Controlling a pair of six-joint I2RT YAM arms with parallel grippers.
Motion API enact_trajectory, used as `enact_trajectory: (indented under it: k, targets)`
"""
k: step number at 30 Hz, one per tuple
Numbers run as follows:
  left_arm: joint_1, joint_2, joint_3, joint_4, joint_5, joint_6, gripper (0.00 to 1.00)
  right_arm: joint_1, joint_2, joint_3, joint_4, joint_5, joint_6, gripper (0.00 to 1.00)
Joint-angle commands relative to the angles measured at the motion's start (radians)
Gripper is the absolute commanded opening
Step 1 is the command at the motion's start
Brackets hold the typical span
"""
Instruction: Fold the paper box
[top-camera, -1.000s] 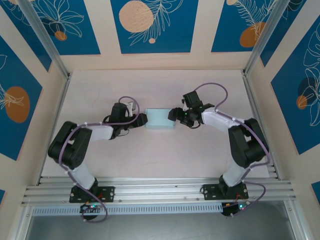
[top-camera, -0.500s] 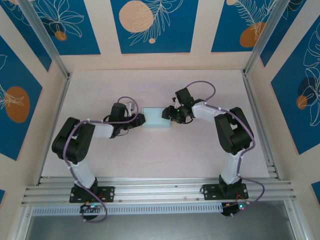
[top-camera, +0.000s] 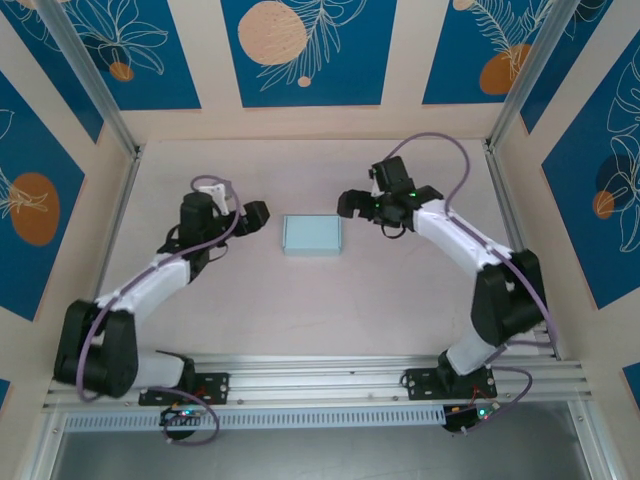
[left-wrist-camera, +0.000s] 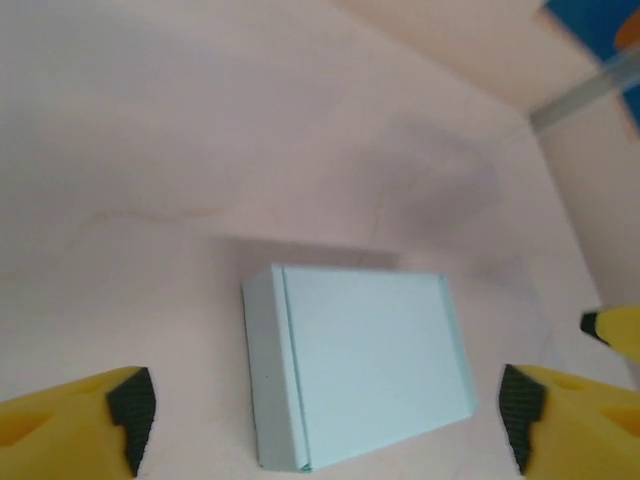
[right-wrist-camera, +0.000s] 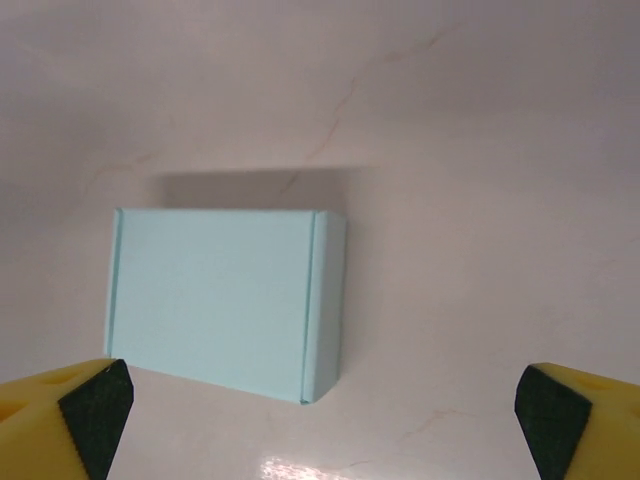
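— Item one: the paper box (top-camera: 312, 235)?
— Pale blue card, closed into a small rectangular box. It lies flat on the table (top-camera: 400, 290), about mid-table, between my two claws and touching neither. From both wrist views the lid panel sits level, with one neat seam along a short side. No flap stands up that I can see.

— Item two: left claw (top-camera: 242, 220)?
— Spread wide and empty, left of the box and well clear of it.

— Item three: right claw (top-camera: 360, 212)?
— Also spread wide and empty, right of the box and slightly far of it, with a gap between.

— Why are they placed so?
— My reading: the box holds its shape alone, so neither claw needs to pin it. Standing off on both sides leaves its walls free from any knock. The fold looks finished.
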Motion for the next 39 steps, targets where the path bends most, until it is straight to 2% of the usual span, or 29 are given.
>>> enact_trajectory:
  k: [1, 7, 11, 15, 18, 21, 26, 30, 36, 39]
  targets:
    - [0.025, -0.102, -0.036, -0.166, -0.137, 0.117, 1.00, -0.015, -0.096, -0.060, -0.084, 0.153, -0.051, 1.00]
    - [0.043, -0.346, -0.137, -0.277, -0.363, 0.264, 1.00, -0.044, -0.295, -0.221, -0.041, 0.303, -0.070, 1.00]
    - [0.048, -0.485, -0.254, -0.216, -0.453, 0.337, 1.00, -0.071, -0.428, -0.373, 0.048, 0.400, -0.060, 1.00]
    - [0.050, -0.534, -0.362, -0.100, -0.513, 0.404, 1.00, -0.120, -0.516, -0.491, 0.147, 0.435, -0.070, 1.00]
    - [0.053, -0.516, -0.429, -0.001, -0.535, 0.454, 1.00, -0.141, -0.557, -0.582, 0.270, 0.451, -0.150, 1.00]
    - [0.058, -0.481, -0.491, 0.125, -0.550, 0.517, 1.00, -0.146, -0.596, -0.703, 0.468, 0.445, -0.256, 1.00]
    - [0.105, -0.400, -0.551, 0.292, -0.537, 0.578, 1.00, -0.178, -0.614, -0.835, 0.714, 0.351, -0.401, 1.00]
    - [0.146, -0.304, -0.566, 0.406, -0.460, 0.598, 1.00, -0.235, -0.581, -0.857, 0.793, 0.282, -0.440, 1.00]
    - [0.158, -0.143, -0.564, 0.623, -0.385, 0.650, 1.00, -0.338, -0.505, -0.876, 0.893, 0.193, -0.422, 1.00]
    - [0.158, -0.072, -0.533, 0.658, -0.340, 0.653, 1.00, -0.367, -0.472, -0.882, 0.937, 0.164, -0.420, 1.00]
